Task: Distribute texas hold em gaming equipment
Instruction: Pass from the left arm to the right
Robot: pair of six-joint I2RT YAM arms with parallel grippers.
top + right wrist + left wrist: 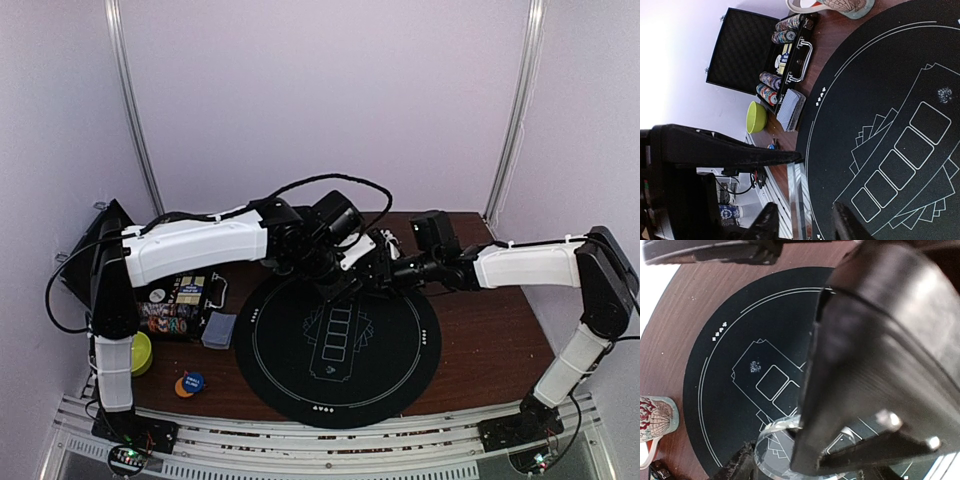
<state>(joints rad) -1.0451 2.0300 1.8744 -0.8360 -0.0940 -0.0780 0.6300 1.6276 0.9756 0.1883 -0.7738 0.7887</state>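
Above the far rim of the round black mat the left gripper and the right gripper are brought tip to tip. A clear disc, glassy and thin, is clamped in the left gripper. One rough, textured finger is pressed to its rim, while the far side is hidden behind a bulky black body filling the left wrist view. The right gripper's jaws are seen apart, one on each side of the disc's edge, with gaps showing.

On the left of the brown wood-grain table a black chip case lies open, its lid foam-lined. Rows of striped poker chips are laid inside. A stack of playing cards is set just beside the case, with a lime-green bowl near it. Blue and orange discs lie at the near edge, and a patterned mug stands beyond the mat
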